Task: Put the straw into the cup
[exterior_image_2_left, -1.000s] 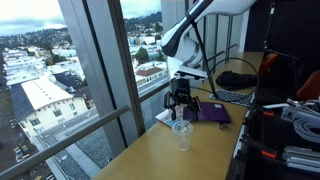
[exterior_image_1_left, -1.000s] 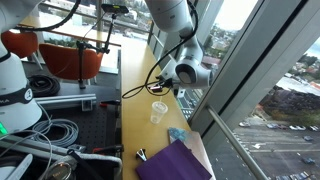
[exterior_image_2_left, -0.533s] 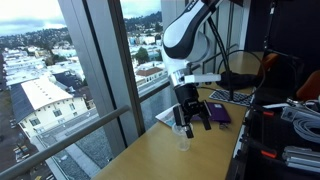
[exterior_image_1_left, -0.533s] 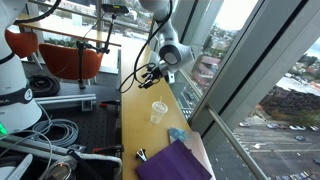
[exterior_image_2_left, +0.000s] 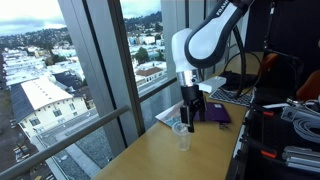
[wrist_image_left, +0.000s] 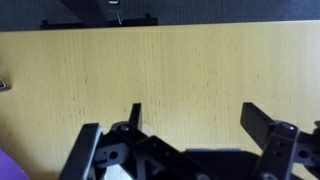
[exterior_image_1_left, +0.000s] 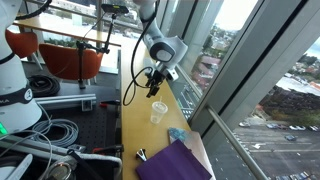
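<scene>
Swinging from the counter's window edge toward its inner edge within a second, the black gripper hung beyond the small clear plastic cup, jaws wide and empty, the clear straw standing in the cup.

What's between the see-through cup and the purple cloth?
The light-blue corner of a pale, flat booklet lies between the cup and the purple cloth, nearer the cloth. It shows in an exterior view.
</scene>
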Robot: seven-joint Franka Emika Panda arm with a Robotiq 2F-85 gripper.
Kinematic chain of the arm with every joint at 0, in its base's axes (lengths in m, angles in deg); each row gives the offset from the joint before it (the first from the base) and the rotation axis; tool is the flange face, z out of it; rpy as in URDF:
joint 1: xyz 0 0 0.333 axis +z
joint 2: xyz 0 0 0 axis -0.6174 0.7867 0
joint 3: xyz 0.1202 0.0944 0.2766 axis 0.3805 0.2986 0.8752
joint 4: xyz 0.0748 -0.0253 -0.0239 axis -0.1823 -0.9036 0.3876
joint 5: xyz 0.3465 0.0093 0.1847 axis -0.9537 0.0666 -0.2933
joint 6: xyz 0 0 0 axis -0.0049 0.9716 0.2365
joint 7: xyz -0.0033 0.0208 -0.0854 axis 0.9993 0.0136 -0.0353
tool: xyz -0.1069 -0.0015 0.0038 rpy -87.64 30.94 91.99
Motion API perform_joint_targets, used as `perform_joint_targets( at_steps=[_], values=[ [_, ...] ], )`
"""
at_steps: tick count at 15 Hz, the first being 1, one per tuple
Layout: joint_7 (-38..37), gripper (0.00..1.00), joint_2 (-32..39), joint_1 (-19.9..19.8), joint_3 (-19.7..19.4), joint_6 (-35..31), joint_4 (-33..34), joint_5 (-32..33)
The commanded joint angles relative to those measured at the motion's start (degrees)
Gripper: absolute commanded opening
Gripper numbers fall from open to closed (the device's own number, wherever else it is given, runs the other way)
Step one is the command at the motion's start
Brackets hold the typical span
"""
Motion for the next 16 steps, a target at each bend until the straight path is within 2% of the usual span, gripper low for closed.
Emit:
perform_joint_targets(
  at_steps=[1,4,6,8,11,12,16],
  values=[
    [-0.21,1.00,-5.86,-0.16,-0.23,-9.31,-4.96,5.16],
    [-0.61,1.00,-9.05,-0.29,-0.94,-17.63,-7.19,8.94],
    [-1.04,1.00,-10.83,-0.75,-1.32,-20.18,-8.49,10.27],
    [-1.84,1.00,-12.29,-1.07,-1.94,-20.52,-9.99,11.13],
    [-4.79,1.00,-13.74,-1.43,-3.18,-17.22,-11.43,12.50],
    [-2.34,1.00,-11.46,-2.26,-1.57,-18.43,-9.29,10.86],
    [-3.31,1.00,-12.10,-2.55,-2.06,-18.37,-10.69,11.14]
  ],
)
